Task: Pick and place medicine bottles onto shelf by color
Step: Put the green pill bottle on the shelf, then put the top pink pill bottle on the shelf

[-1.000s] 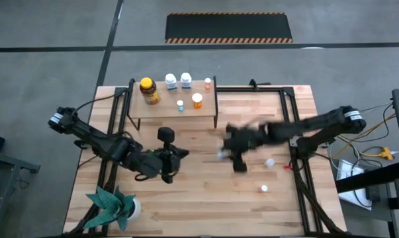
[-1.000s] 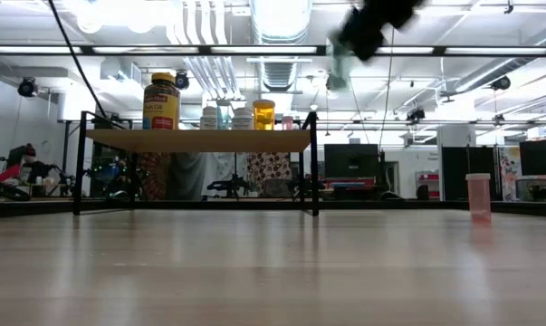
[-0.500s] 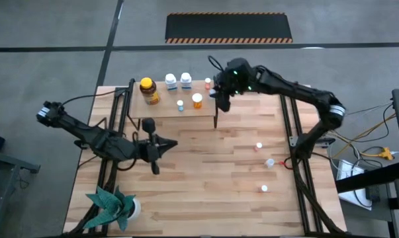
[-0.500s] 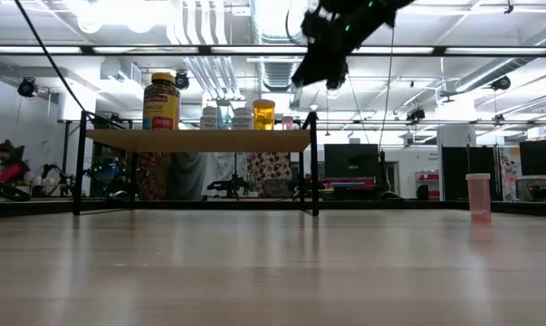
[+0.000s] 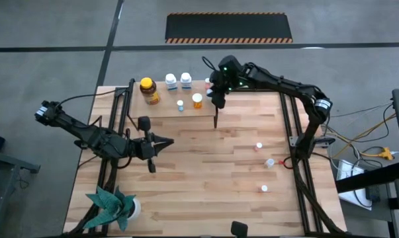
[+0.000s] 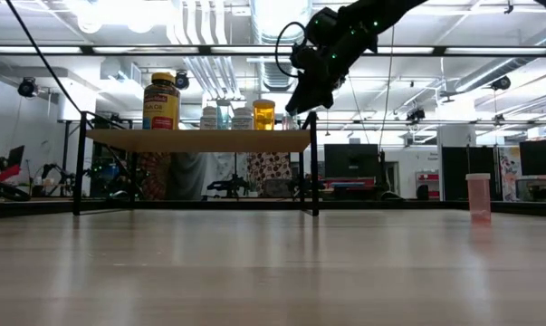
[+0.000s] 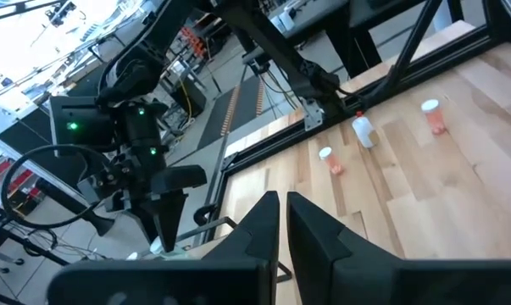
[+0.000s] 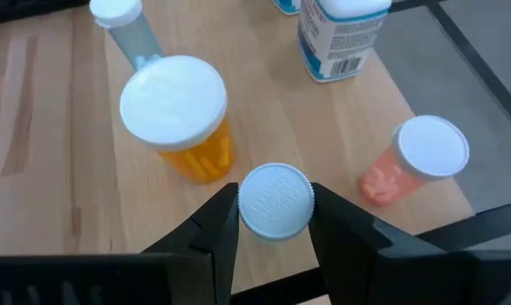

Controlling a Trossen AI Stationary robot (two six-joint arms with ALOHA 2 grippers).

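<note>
the room beyond the table is a big open workshop with white pipes and ducts under the ceiling, strip lights, dark monitors and desks along the back. the floor around the table is grey concrete, with a black mat (image 5: 229,28) edged in orange stripes lying past the far side.

the table (image 5: 206,185) is a light butcher-block top with black metal rails running along both sides. the left arm reaches in from the left edge and hangs over the left-centre of the wood, its left gripper (image 5: 150,147) with fingers (image 7: 259,229) drawn close together, a narrow slit between them, nothing in it. a white pot with a green plant (image 5: 113,206) sits at the near left corner.

the shelf (image 5: 163,109) stands at the far edge on thin black legs. on it are an amber jar with yellow lid (image 5: 148,91), two white bottles (image 5: 177,81), an orange bottle with a white cap (image 8: 177,117), a slim pale-blue bottle (image 8: 126,30) and a pink bottle (image 8: 414,160).

the right gripper (image 8: 274,212) hovers over the shelf's right end, just above the boards, its fingers pinched on a small white-capped bottle (image 8: 276,200) between the orange and pink ones.

three tiny bottles (image 5: 265,166) lie well apart on the bare right half of the table.
</note>
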